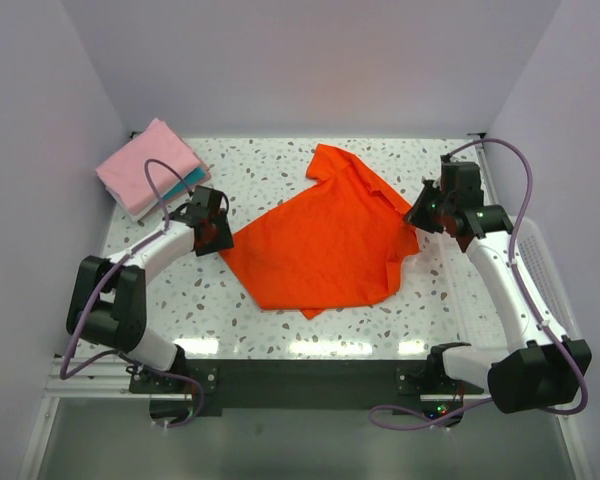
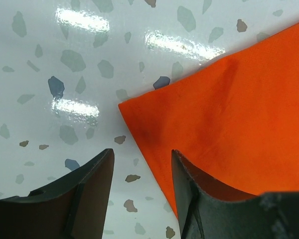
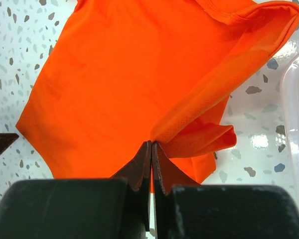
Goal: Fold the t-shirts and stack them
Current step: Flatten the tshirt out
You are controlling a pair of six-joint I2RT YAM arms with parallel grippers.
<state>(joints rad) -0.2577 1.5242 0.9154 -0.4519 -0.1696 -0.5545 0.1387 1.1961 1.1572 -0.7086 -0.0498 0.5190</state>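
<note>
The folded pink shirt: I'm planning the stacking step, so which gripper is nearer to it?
Left. The left gripper sits close to the folded pink shirt, at the orange shirt's corner; the right gripper is across the table, shut on the orange shirt's opposite edge.

The left arm (image 1: 145,255) reaches forward from its base and bends inward, so the left tool (image 2: 142,154) sits low at the left corner of the orange-red t-shirt (image 1: 320,245). Its two fingers are parted, one above the cloth and the other just outside the cloth's edge. The right arm (image 1: 500,275) stretches forward along the shirt's right side, and the right tool (image 3: 152,144) has its fingers pressed together on a raised fold of that right edge.
</note>
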